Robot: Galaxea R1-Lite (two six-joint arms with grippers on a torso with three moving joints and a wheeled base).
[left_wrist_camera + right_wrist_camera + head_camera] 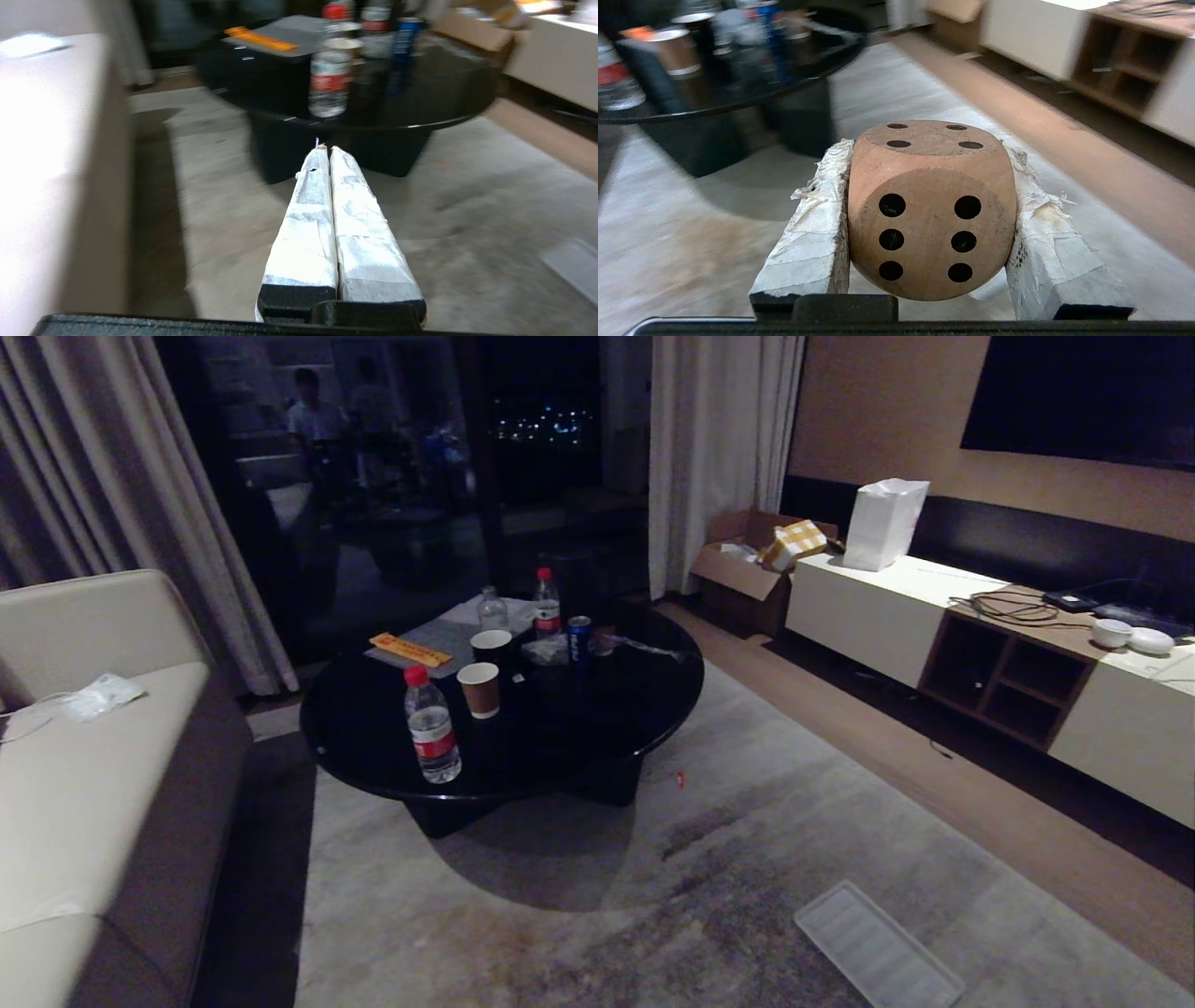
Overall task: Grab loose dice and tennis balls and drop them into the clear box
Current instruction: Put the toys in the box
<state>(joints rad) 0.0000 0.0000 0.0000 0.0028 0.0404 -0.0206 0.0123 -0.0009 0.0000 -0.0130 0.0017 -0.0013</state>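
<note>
Risk: drop in transit | right gripper (924,140) clamps beige die (931,210) between taped fingers (812,242) | clear box in view; release here lands on rug (1064,154) | left gripper (329,149) closed, empty

Home living room, sofa (84,784), round black coffee table (560,728), rug (747,859), curtains (719,448), low media cabinet (990,644)

Bottles (432,726) and cups (479,689) stand on the table (597,728), sofa (84,784) left.

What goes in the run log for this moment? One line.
right gripper: shut on beige die | left gripper: shut, empty | clear box: in view
</note>
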